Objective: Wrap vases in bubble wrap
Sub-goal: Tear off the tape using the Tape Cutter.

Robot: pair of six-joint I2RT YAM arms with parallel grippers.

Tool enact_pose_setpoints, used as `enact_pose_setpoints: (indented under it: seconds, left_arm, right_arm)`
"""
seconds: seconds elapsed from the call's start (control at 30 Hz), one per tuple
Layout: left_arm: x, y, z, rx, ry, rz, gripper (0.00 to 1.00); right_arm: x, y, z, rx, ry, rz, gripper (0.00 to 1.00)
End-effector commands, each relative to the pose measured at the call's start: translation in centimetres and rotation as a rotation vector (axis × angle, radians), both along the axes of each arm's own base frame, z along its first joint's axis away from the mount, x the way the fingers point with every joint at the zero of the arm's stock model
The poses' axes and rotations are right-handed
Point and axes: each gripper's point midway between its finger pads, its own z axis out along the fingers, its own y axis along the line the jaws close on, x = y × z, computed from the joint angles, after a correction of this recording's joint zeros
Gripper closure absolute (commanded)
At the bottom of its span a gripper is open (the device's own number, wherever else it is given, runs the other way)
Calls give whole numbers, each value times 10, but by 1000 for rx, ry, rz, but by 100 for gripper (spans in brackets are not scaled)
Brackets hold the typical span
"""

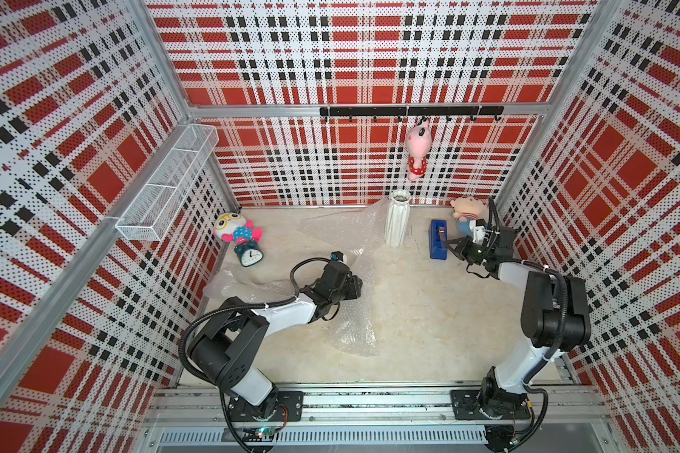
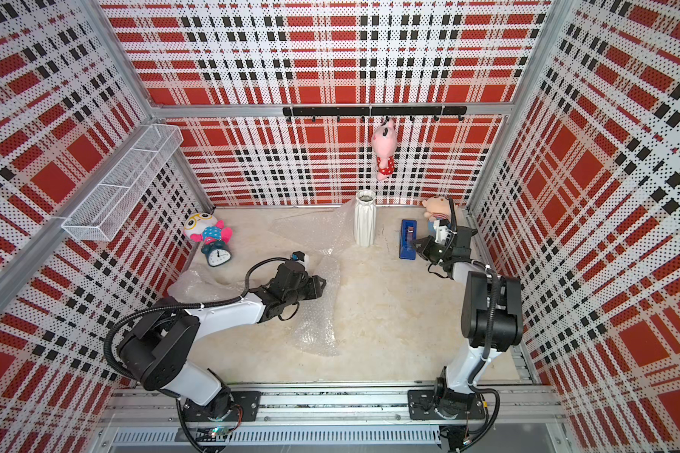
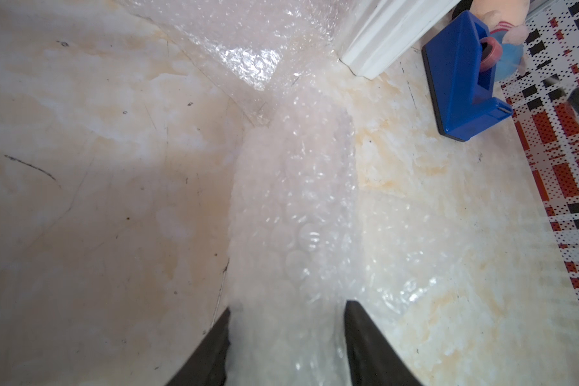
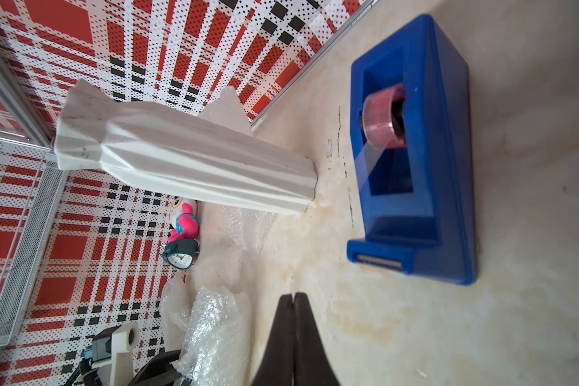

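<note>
My left gripper [image 3: 287,307] stands part closed, one finger on each side of a bubble wrap roll [image 3: 291,200]. The roll runs out ahead of me across the table [image 1: 428,313] towards the foot of the tall white ribbed vase [image 1: 397,219]. It looks pale and full, but I cannot tell whether a vase lies inside it.

My right gripper [image 4: 294,297] has its fingers pressed flat together with the end of a strip of clear tape between them. It hangs low over the table just beside the cutter end of the blue tape dispenser [image 4: 452,167].

The tall vase stands upright near the back wall, bare, with loose bubble wrap sheets [image 1: 354,333] crumpled behind it and in front of my left arm.

I judge the wrap to be very light, soft and slick. It will spring open if I slacken, and a hard squeeze will only crush the bubbles. So I should hold the roll across its middle, over the overlapped edge, firmly enough to pin the layers.

The ceramic vase is stiff, heavier and brittle, and it is tall on a narrow base, so a push near the neck could tip it. I would take it around the ribbed body, low down, where the ridges should stop my pads sliding.
</note>
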Motion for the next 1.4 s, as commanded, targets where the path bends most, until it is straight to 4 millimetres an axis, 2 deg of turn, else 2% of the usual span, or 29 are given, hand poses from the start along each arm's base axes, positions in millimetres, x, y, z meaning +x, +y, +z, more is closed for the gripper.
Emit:
enact_pose_setpoints:
  seconds: [0.0,0.17,0.3,0.4,0.53,0.93,1.1,1.23,1.3,1.37]
  left_arm:
    - [-12,5,-22,40,64,-12,49]
    - [-12,5,-22,35,64,-11,49]
    - [-12,4,-24,36,67,-14,49]
    - [-12,4,-22,34,65,-11,49]
    - [-12,6,-21,37,61,-7,49]
    - [-12,8,-20,38,59,-2,50]
    - [-11,9,-18,36,51,3,50]
    - [-12,14,-18,36,52,12,50]
    - [-12,16,-18,37,54,10,50]
    - [-11,18,-20,43,58,10,50]
  right_arm:
    - [-12,0,5,-20,-31,-42,100]
    - [-31,4,-39,-16,48,-85,100]
    - [-34,18,-83,4,139,-83,100]
    - [-34,25,-102,0,177,-122,100]
    - [-31,38,-110,15,188,-144,100]
    - [-37,37,-115,21,212,-216,100]
    - [-39,50,-126,58,254,-284,100]
    - [-48,47,-137,91,284,-351,100]
    - [-49,47,-130,122,250,-358,100]
    - [-47,56,-117,144,207,-308,100]
